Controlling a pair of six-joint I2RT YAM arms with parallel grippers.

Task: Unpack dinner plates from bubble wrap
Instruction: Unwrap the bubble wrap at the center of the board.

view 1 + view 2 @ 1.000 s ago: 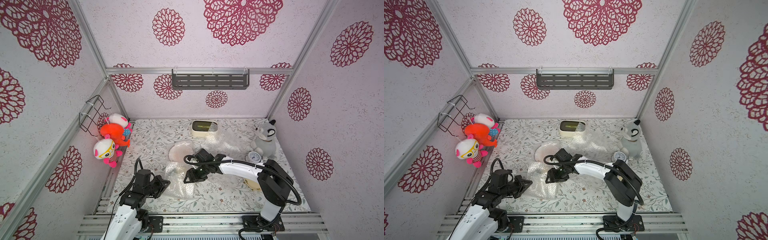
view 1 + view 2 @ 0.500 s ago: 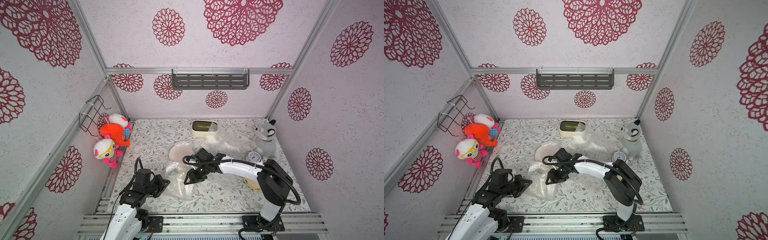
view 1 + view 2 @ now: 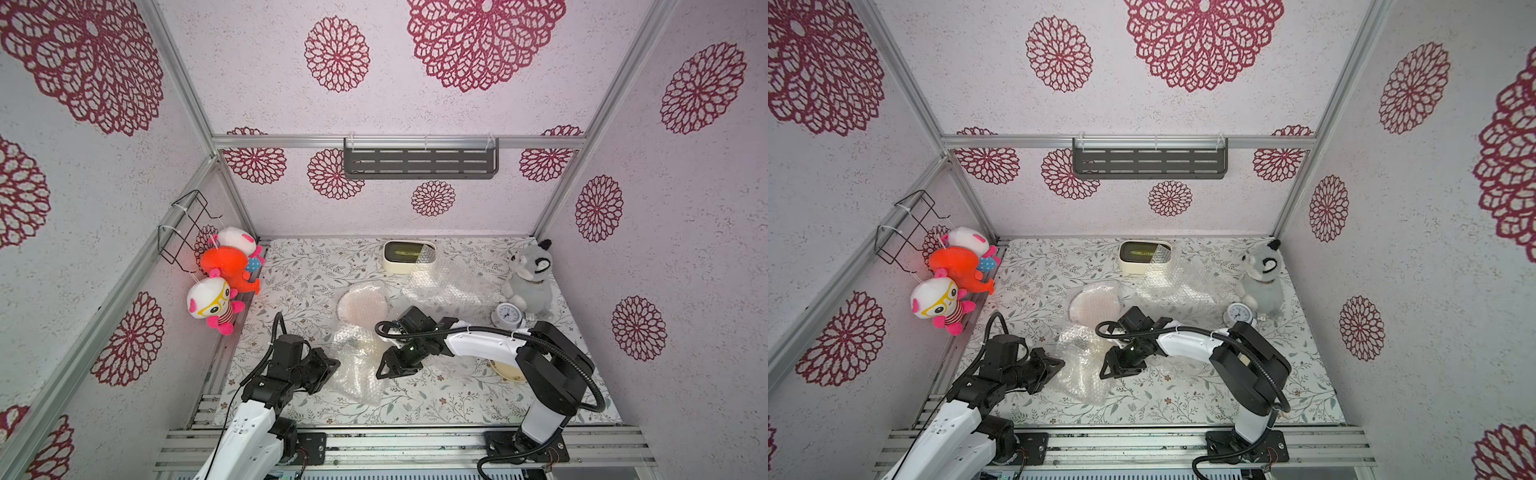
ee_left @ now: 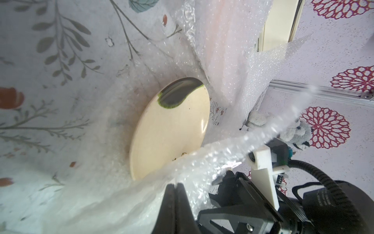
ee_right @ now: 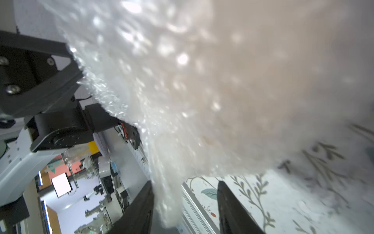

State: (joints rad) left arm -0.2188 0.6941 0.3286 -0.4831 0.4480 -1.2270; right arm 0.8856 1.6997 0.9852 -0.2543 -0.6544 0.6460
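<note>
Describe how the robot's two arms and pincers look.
Both arms pair white shell links with black joints. The left arm carries a thin black cable; the right arm a ribbed black hose. Each pincer is black with slim fingers: left pincer, right pincer.

- bubble wrap [image 3: 357, 374]: clear, crinkly plastic, glinting on its bubbles;
- dinner plate [image 4: 172, 129]: smooth, glossy cream glaze;
- tabletop [image 3: 436, 399]: matt printed floral covering;
- grey toy [image 3: 530, 276], far right: fuzzy plush cloth;
- far wall shelf [image 3: 419, 164]: dark matt metal
</note>
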